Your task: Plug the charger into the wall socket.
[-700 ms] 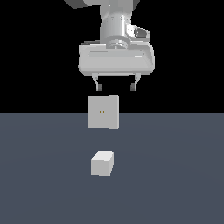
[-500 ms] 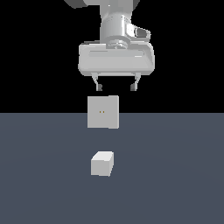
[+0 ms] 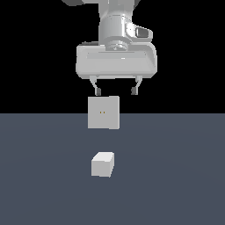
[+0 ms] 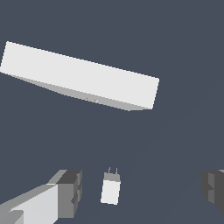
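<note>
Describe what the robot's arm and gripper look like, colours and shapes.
The arm is a glossy light-grey rounded column. It ends in a wide, rounded-box pale grey hand body. The gripper has two short thin fingers with dark grey blocky pads. No cables show.

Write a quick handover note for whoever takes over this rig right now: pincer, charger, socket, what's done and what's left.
Pincer: open, empty, hanging high above the floor.
Charger: lying loose on the floor, apart from the socket; the wrist view shows its two prongs.
Wall socket: upright panel behind the charger in the exterior view, two orange dots at its centre.
Done: nothing yet, charger not grasped.
Left: descend, grip the charger, align prongs, plug in.
</note>
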You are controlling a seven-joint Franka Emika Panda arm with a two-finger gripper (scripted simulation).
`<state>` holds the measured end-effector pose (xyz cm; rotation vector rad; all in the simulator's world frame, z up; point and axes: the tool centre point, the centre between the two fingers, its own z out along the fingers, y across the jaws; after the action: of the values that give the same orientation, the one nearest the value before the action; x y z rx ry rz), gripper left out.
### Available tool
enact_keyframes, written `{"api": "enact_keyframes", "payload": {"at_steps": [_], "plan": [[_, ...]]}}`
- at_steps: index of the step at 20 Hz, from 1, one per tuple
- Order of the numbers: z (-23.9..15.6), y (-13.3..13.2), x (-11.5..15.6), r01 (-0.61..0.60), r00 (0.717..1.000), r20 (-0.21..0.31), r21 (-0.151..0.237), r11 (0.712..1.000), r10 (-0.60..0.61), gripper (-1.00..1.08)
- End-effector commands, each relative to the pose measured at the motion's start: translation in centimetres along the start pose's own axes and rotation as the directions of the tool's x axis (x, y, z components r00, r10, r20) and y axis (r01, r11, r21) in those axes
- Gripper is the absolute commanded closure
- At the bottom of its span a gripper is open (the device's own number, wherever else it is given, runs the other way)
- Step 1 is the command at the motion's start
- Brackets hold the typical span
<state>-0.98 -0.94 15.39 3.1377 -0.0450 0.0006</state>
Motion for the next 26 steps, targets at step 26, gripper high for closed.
{"api": "enact_keyframes", "payload": {"at_steps": [26], "plan": [[8.9, -2.2, -9.4, -0.135, 0.985, -0.108, 0.004, 0.991, 0.135, -0.92]]}}
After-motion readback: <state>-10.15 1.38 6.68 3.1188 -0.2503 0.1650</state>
